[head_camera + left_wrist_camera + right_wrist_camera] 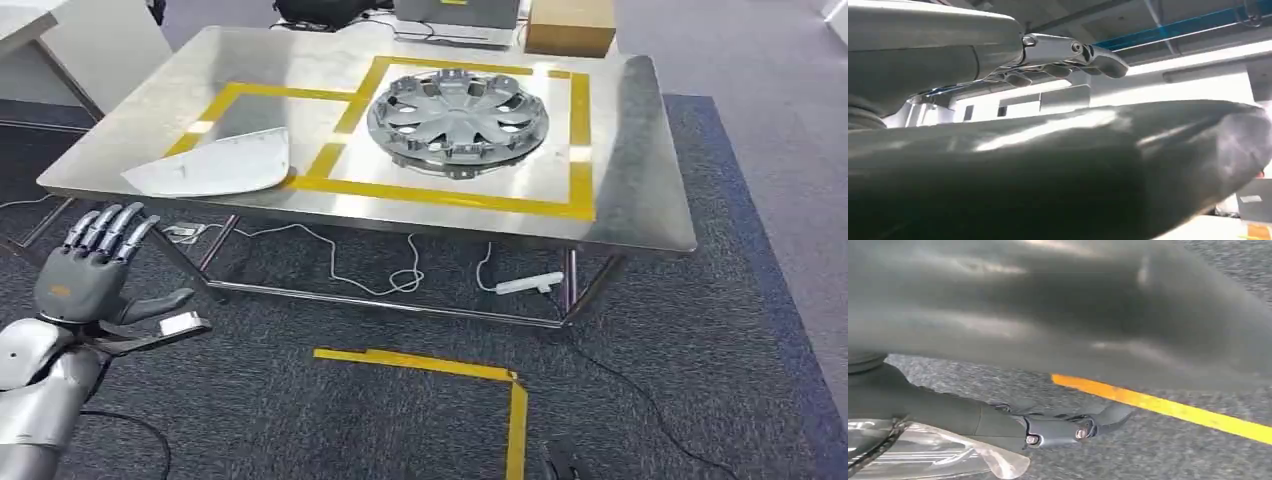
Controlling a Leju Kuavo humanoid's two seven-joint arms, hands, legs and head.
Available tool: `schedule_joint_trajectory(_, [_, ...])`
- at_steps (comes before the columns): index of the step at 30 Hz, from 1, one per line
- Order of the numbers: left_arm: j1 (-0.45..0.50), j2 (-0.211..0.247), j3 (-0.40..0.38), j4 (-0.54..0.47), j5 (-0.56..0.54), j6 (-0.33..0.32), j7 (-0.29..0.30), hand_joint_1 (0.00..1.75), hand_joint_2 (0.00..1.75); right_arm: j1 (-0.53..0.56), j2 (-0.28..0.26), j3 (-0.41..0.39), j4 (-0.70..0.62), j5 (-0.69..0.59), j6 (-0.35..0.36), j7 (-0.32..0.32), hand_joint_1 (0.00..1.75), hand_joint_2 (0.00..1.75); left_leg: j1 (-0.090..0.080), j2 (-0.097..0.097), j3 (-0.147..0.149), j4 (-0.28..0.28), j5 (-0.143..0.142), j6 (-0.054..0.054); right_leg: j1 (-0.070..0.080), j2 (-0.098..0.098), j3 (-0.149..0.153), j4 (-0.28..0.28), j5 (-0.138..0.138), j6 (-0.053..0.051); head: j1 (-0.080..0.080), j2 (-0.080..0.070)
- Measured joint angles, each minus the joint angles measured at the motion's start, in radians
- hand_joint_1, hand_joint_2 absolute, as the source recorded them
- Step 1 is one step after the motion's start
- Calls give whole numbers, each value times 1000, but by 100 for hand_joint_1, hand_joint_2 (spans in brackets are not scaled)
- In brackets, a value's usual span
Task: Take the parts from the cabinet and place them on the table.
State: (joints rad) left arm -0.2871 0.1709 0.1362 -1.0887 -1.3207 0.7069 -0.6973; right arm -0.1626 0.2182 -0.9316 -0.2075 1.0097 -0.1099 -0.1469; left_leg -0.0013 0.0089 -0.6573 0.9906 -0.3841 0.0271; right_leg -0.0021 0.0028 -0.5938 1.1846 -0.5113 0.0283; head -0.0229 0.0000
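A silver hubcap (457,118) lies inside a yellow taped square on the steel table (640,190). Left of it, a flat pale panel (215,165) rests on the table, slightly over the front left edge. My left hand (95,265) is raised below and in front of the table's left corner, fingers spread and holding nothing. In the left wrist view its fingers (1068,55) and thumb (1048,165) are apart with nothing between them. My right hand (1048,315) hangs over the carpet; between thumb and fingers (1063,427) is only floor. A clear plastic sheet (923,455) lies beside those fingers.
A cardboard box (570,25) stands at the table's far edge. Under the table lie cables and a white power strip (528,285). Yellow tape (440,368) marks a corner on the dark carpet in front of the table. A yellow tape line (1168,407) crosses the carpet.
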Motion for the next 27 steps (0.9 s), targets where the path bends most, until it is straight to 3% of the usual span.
schedule_joint_trajectory(2, [16, -2, 5, -22, 6, 1, 0, 0, 0, -5, -2, 7, 0, 2, 2, 0, 0, 0, -5, -1, -14, 7, 16, -10, 3, 1, 166, -203, -54, -5, 2, 0])
schedule_joint_trajectory(3, [24, -3, 8, -34, 14, 1, 0, 0, 0, -8, -2, 8, 0, 3, 3, 0, 0, 0, -5, 0, -15, 8, 30, -15, 3, 1, 174, -230, -68, -12, -3, 0])
schedule_joint_trajectory(4, [31, -5, 10, -39, 19, 1, 0, 0, 0, -8, -2, 8, 0, 5, 4, 0, 0, 0, -2, 1, -13, 4, 39, -19, 7, 3, 159, -227, -62, -14, 2, 0])
schedule_joint_trajectory(6, [62, -11, 20, -57, 32, 1, 0, 0, 0, -4, -3, 10, 0, 10, 9, 13, 0, 0, 0, 1, -13, 0, 56, -33, 8, 1, 148, -226, -48, -31, 3, 0])
schedule_joint_trajectory(7, [88, -13, 28, -70, 40, 1, 0, 0, 0, -1, -4, 11, 0, 18, 13, 16, 0, 0, 4, -2, -22, 11, 24, -37, 3, -5, 139, -227, -34, -44, 3, 0])
schedule_joint_trajectory(8, [112, -15, 38, -80, 46, 1, 0, 0, 0, 0, -6, 11, 0, 29, 14, 16, 0, 0, 5, -4, -31, 50, -40, -43, 4, -4, 125, -227, -23, -55, -1, 0])
schedule_joint_trajectory(10, [159, -29, 57, -98, 63, 1, 0, 0, 0, 8, -8, 10, 0, 46, 13, 16, 0, 0, 8, -4, -63, 208, -171, -52, 7, -4, 106, -226, 3, -56, -6, 0])
schedule_joint_trajectory(11, [179, -36, 63, -109, 74, 1, 0, 0, 0, 11, -11, 10, 0, 50, 8, 15, 0, 0, 8, -4, -73, 278, -199, -54, 9, -5, 91, -224, 16, -56, -7, 0])
schedule_joint_trajectory(12, [203, -49, 70, -117, 87, 1, 0, 0, 0, 16, -12, 10, 0, 50, 2, 14, 0, 0, 8, -4, -72, 323, -194, -53, 10, -5, 73, -221, 27, -55, -6, 0])
schedule_joint_trajectory(13, [228, -64, 83, -126, 112, 1, 0, 0, 0, 20, -14, 10, 0, 50, -5, 11, 0, 0, 8, -4, -49, 322, -166, -52, 11, -6, 55, -217, 37, -54, -6, 0])
schedule_joint_trajectory(14, [248, -84, 100, -129, 141, 1, 0, 0, 0, 25, -16, 10, 0, 46, -10, 10, 0, 0, 8, -4, -11, 281, -133, -50, 12, -6, 38, -212, 44, -52, -7, 0])
schedule_joint_trajectory(15, [265, -107, 122, -129, 180, 0, 0, 0, 0, 30, -17, 9, 0, 41, -14, 8, 0, 0, 8, -4, 48, 202, -106, -45, 12, -5, 23, -206, 50, -49, -6, 0])
schedule_joint_trajectory(16, [279, -133, 144, -128, 238, 1, 0, 0, 0, 34, -18, 7, 0, 35, -19, 2, 0, 0, 8, -5, 122, 99, -103, -39, 12, -5, 12, -198, 56, -46, -7, 0])
schedule_joint_trajectory(17, [286, -145, 161, -125, 281, 1, 0, 0, 0, 38, -18, 4, 0, 29, -22, -5, 0, 0, 4, -5, 172, 19, -135, -32, 16, -4, 2, -191, 59, -41, -6, 0])
schedule_joint_trajectory(18, [290, -160, 180, -114, 314, 1, 0, 0, 0, 43, -18, 3, 0, 27, -23, -9, 0, 0, 2, -5, 183, -8, -142, -27, 15, -6, -1, -189, 65, -34, -4, 0])
schedule_joint_trajectory(21, [302, -204, 255, -32, 357, 0, 0, 0, 0, 53, -18, -6, 0, 22, -27, -12, 0, 0, -9, -5, 173, -11, -123, -6, 7, -7, -3, -191, 84, -14, -5, 0])
schedule_joint_trajectory(22, [305, -218, 271, -17, 358, 0, 0, 0, 0, 58, -20, -10, 0, 21, -28, -13, 0, 0, -1, 4, 162, -20, -107, 3, 5, -4, -9, -180, 68, -10, -8, 0])
schedule_joint_trajectory(23, [305, -225, 282, -6, 358, 0, 0, 0, 0, 61, -21, -13, 0, 21, -28, -13, 0, 0, -2, 1, 150, -20, -96, 8, 5, -3, -26, -156, 18, -3, -3, 0])
schedule_joint_trajectory(24, [305, -233, 290, 7, 359, 0, 0, 0, 0, 63, -22, -14, 0, 20, -28, -14, 0, 0, -1, 0, 135, -20, -88, 17, 3, -3, -49, -95, -46, 2, 3, 0])
schedule_joint_trajectory(25, [308, -240, 300, 19, 363, 0, -1, 0, 0, 62, -23, -15, 0, 20, -29, -15, 0, 0, -2, -1, 119, -20, -78, 17, 1, -3, -72, -16, -99, 7, 2, 0])
schedule_joint_trajectory(26, [309, -245, 308, 32, 372, 0, -1, 0, 0, 62, -24, -15, 0, 20, -29, -14, 0, 0, -2, 0, 102, -20, -66, 17, 1, -4, -94, 62, -133, 11, 2, 0])
schedule_joint_trajectory(27, [298, -247, 322, 73, 366, 0, -1, 0, 0, 63, -25, -19, 0, 20, -31, -7, 0, 0, -2, 1, 87, -20, -55, 16, 0, -4, -103, 115, -132, 13, 3, 0])
